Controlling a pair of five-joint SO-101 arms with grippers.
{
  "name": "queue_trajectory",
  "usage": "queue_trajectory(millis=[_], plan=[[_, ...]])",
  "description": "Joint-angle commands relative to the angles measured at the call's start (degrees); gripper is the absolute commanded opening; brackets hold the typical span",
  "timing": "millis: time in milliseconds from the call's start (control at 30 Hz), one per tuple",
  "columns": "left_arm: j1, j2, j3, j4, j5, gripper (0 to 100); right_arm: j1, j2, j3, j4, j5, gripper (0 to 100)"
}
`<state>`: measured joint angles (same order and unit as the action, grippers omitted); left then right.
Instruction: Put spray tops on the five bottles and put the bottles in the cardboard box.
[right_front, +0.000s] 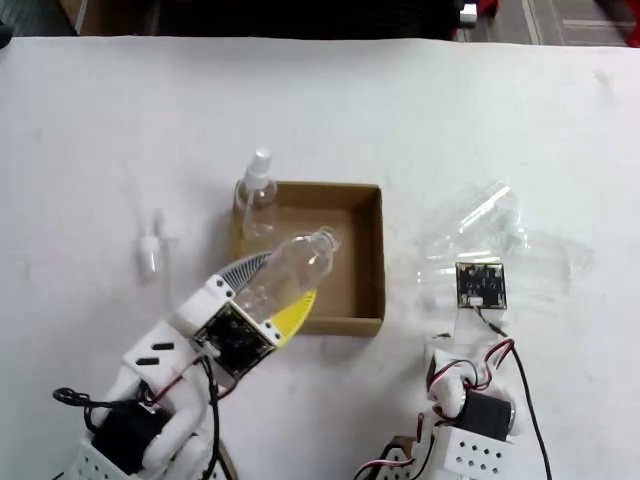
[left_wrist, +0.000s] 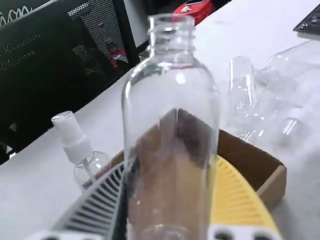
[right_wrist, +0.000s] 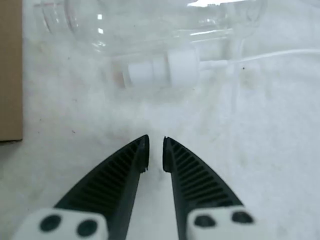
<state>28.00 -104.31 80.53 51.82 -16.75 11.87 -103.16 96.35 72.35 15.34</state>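
Clenched the uncapped bottle (right_front: 298, 262) in the left end effector (right_front: 272, 290), lower left of centre in the high view, neck slanting toward upper right over the cardboard box (right_front: 376, 250). Hung the right end effector (right_wrist: 155, 150) empty, tips nearly together, just above the surface (right_wrist: 270, 150), right of the box. Found the spray top (right_wrist: 162, 70) near and straight ahead of those tips, long axis crosswise to them. Judged the right arm nearer; needed wider tips first.

White arms (right_front: 160, 362), red-black cables (right_front: 497, 352); left end effector (right_front: 290, 277) ribbed grey and yellow.
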Motion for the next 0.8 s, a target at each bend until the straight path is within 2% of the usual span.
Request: queue_trajectory(millis=[0,233,400,767], plan=[[0.7,-0.5,-0.4,-1.1,-0.4,3,-1.3,-0.1,0.5,-3.3,0.2,4.3],[0.8,-0.5,-0.4,-1.0,-0.3,3,-1.9,0.0,0.5,-4.6,0.4,4.3],[0.8,-0.5,-0.4,-0.8,-0.3,3,-1.8,-0.1,0.5,-13.0,0.4,3.9],[0.8,-0.5,-0.4,-0.8,-0.3,3,-1.5,-0.2,0.4,-47.9,0.0,4.3]])
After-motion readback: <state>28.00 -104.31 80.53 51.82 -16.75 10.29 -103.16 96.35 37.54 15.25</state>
